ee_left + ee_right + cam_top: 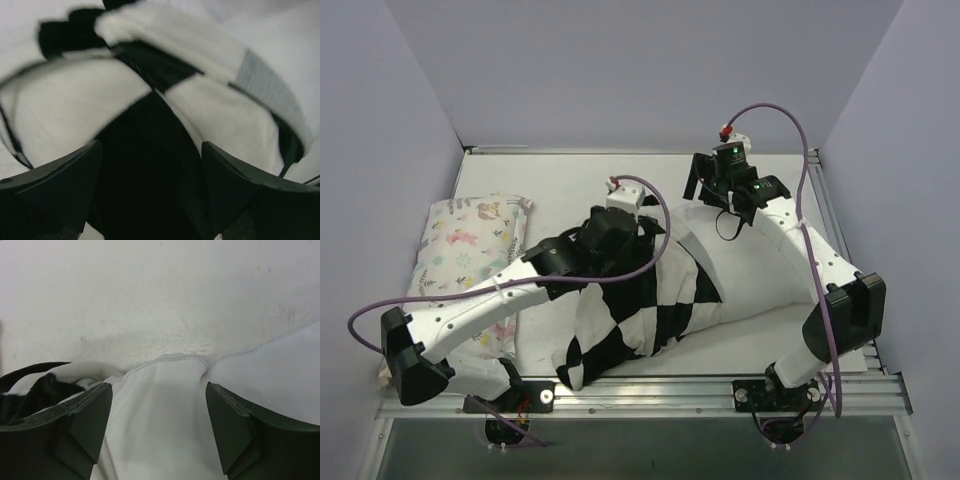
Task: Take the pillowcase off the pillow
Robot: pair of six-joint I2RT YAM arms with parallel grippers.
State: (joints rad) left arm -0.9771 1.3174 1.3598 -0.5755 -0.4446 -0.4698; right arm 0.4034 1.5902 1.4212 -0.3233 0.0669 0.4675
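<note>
Seen from above, a crumpled black-and-white checkerboard fabric pillowcase (640, 300) bunches at mid-table around one end of a plump plain white pillow (760, 275), which emerges to the right. A smaller floral-print pillow (470, 250) lies at left. The left gripper (632, 222) hangs over the checks and the right gripper (700, 190) over the pillow's far edge.

Left wrist: jaws spread above folded, blurred checks.

Right wrist: jaws spread over smooth white cloth at the seamed edge.
</note>
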